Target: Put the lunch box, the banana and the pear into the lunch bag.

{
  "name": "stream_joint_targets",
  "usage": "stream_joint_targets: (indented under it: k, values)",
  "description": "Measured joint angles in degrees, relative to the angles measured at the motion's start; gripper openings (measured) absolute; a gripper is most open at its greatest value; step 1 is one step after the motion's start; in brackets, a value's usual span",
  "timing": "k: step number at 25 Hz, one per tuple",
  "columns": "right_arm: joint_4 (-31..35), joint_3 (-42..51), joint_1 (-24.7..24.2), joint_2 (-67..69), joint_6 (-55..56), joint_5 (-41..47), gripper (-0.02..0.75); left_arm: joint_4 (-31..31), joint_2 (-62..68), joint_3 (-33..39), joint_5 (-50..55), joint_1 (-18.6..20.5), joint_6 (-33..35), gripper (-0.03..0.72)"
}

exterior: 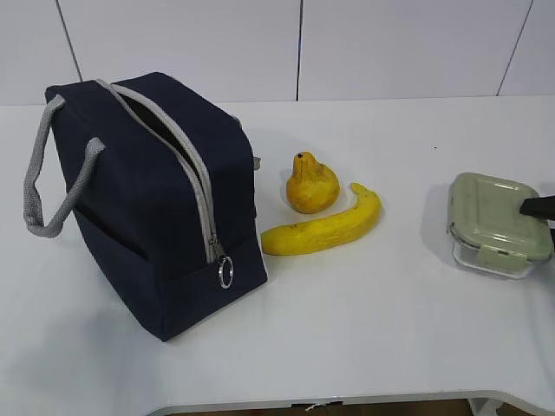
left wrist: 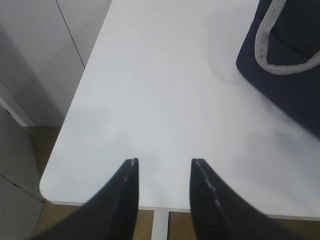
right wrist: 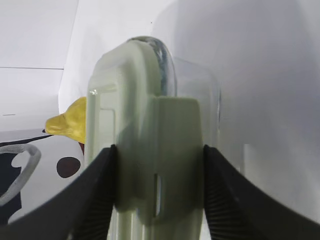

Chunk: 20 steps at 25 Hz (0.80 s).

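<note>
The lunch box (exterior: 496,221) sat at the table's right, well apart from the lunch bag (exterior: 152,199) – clamped across its lid clip by the right gripper (right wrist: 159,170), which the wrist view showed most clearly. That narrow hold might slip on lifting. The left gripper (left wrist: 164,180) hovered parted, empty.

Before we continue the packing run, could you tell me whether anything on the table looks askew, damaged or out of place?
Nothing stands out. The lunch bag stands upright and unzipped, the pear and banana lie beside it intact, and the lunch box sits flat with its lid on.
</note>
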Motion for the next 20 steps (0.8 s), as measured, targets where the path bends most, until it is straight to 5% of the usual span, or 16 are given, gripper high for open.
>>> stream_joint_targets:
  k: [14,20]
  values:
    - [-0.3,0.0,0.0,-1.3,1.4,0.0,0.393,-26.3,29.4,-10.0,-5.6,0.0,0.0,0.242]
    - [-0.4,0.0,0.0,-3.7,1.8,0.0,0.393,-30.8,34.5,-10.0,-12.0,0.0,1.7,0.257]
